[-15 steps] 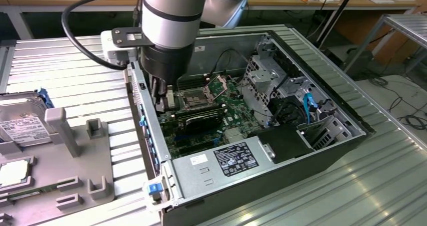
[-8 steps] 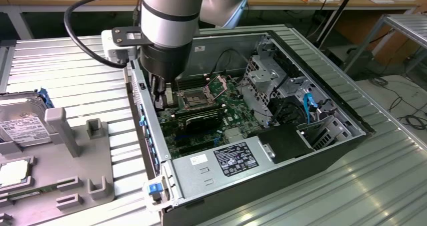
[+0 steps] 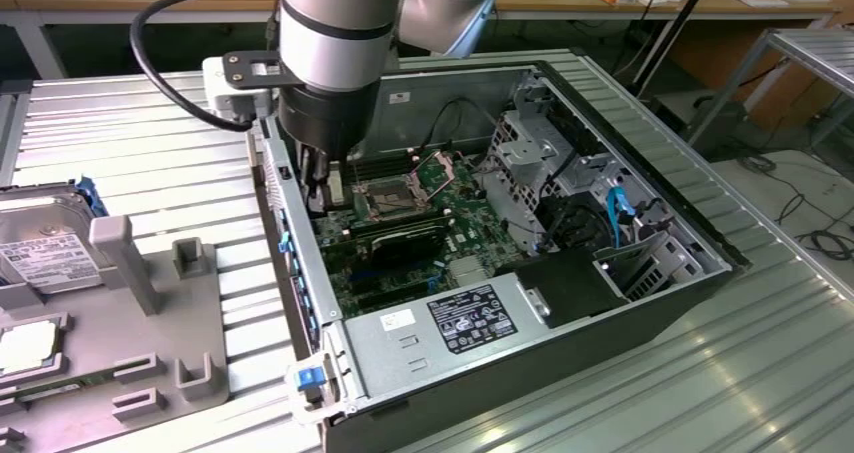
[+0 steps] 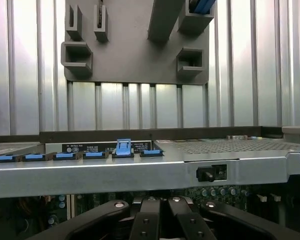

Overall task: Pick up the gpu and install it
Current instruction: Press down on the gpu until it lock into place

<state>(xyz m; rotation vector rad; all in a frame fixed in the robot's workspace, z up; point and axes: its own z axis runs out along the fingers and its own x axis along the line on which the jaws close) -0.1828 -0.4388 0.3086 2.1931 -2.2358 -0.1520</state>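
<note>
My black-fingered tool [image 3: 316, 195], closed and empty-looking, reaches into the open grey computer case [image 3: 638, 151]. The black gpu card [image 3: 396, 241] stands on edge in a motherboard slot; rigid, light, fragile, I'd grip its edges.

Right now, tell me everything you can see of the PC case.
The PC case is a dark metal tower lying on its side on the ribbed metal table, with the side panel off and the interior facing up. Inside are a green motherboard with a bare processor socket, a silver labelled power supply and a grey drive cage. The gripper, shut, reaches inside near one wall.
</note>
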